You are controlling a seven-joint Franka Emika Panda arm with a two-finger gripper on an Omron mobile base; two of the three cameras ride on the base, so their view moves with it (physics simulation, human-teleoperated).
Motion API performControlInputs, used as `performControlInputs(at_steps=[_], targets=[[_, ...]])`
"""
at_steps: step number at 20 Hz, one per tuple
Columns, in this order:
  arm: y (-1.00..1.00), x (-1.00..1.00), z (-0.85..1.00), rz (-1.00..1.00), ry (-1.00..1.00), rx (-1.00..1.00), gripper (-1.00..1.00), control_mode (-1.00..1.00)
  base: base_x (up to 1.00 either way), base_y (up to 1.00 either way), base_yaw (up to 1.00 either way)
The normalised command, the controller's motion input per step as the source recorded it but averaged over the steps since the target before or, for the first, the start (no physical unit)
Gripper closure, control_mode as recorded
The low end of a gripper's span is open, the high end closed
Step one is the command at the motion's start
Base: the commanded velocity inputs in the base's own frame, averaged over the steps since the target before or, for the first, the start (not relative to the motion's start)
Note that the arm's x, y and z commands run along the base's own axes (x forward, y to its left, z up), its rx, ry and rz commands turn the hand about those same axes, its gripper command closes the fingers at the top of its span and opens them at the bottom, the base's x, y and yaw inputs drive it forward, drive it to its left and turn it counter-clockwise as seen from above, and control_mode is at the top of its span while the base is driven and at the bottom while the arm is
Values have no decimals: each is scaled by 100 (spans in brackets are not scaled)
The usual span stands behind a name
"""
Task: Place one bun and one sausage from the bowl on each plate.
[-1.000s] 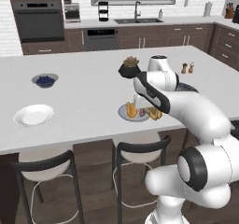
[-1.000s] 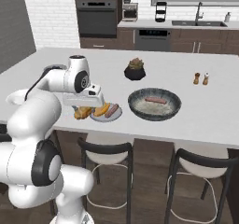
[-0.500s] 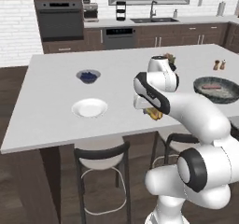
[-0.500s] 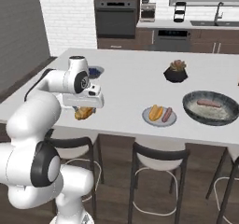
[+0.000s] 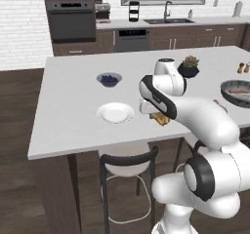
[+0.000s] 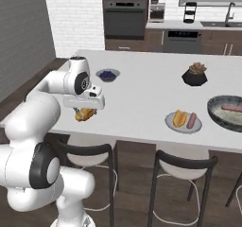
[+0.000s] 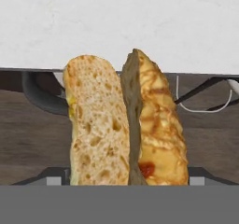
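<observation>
Gripper (image 6: 85, 111) is clamped wide on a bun (image 7: 126, 125); the split bun sits between the jaws, which stand far apart around it, cut face and crust side by side in the hand view, bun running lengthwise away from the camera. In the base views the bun hangs just under the hand, over the near edge of the island counter (image 5: 73, 106), above a bar stool (image 6: 90, 150). White plate (image 5: 115, 113) lies on the counter to the gripper's left, near but apart from it, bare; its rim shows at the top of the hand view. Grey plate (image 6: 183, 121) sits further right along the counter, well apart from the gripper, with one bun and one sausage on it, side by side. Dark bowl (image 6: 227, 112) is at the far right, just beside the grey plate, with a sausage visible inside. Small bowl of blueberries (image 5: 109, 79) is behind the white plate; black pot with a succulent (image 6: 194, 74) is towards the back of the counter. Shakers (image 5: 241, 68) stand at the right edge.
</observation>
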Motion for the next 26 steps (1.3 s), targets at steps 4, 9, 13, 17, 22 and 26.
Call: performControlInputs(at_steps=[4,9,13,17,22,26], targets=[[0,0,0,0,0,0,100,100,44,47,0],[0,0,0,0,0,0,100,100,51,34,0],[0,0,0,0,0,0,100,100,38,14,0],[0,0,0,0,0,0,100,100,38,10,0],[19,44,0,0,0,0,100,-100,19,10,0],[35,87,0,0,0,0,100,-100,0,0,0]])
